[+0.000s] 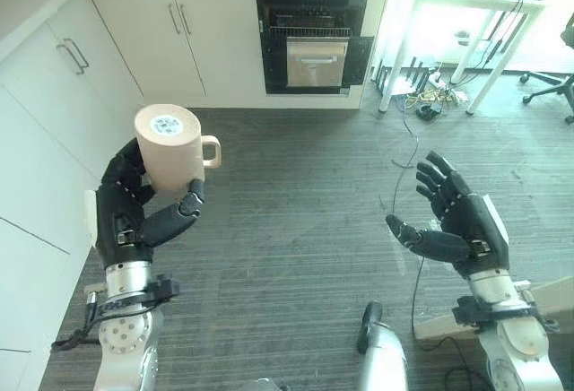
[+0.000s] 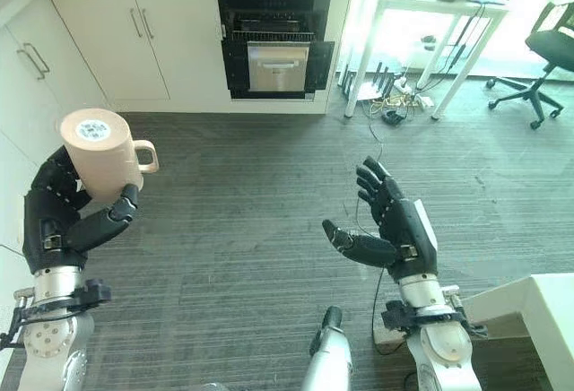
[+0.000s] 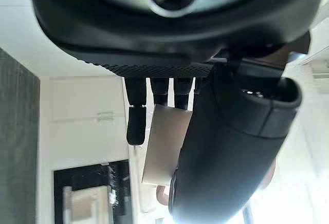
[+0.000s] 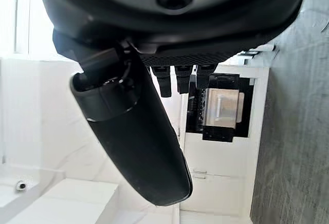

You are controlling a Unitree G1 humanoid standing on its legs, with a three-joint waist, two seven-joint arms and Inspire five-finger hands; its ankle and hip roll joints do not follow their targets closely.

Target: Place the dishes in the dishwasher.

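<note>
Left eye view shows the left hand (image 1: 134, 216) raised at the robot's left side, its fingers and thumb curled round a beige mug (image 1: 170, 146). The mug is held clear of the floor, bottom facing the camera with a round label on it, and its handle points toward the robot's right. The left wrist view shows the thumb and fingers closed against a pale surface, consistent with that grasp.

The right hand (image 2: 395, 225) is held out at the robot's right side, palm turned inward, fingers spread and relaxed, thumb extended. It carries nothing.

Task status: one dish, the mug, is in hand and none can be seen loaded. The dishwasher (image 1: 312, 39) stands well apart from the mug, across the floor, set into the white cabinets (image 1: 175, 37) on the far wall. Its opening is dark, a wire rack is visible in the upper part, and a metal panel sits at the front. By judgement, the approach and the placement are both still to be done.

Clearance: the grey floor (image 1: 296, 194) between the robot and the dishwasher is open. The cabinet run along the robot's left lies just beside the left arm, so that side offers little room for swinging the mug. To the right of the dishwasher stand a white table (image 2: 439, 14), loose cables on the floor under it and an office chair (image 2: 543, 64). A pale block edge (image 2: 538, 306) lies near the right arm. The straight central path looks the safest.
</note>
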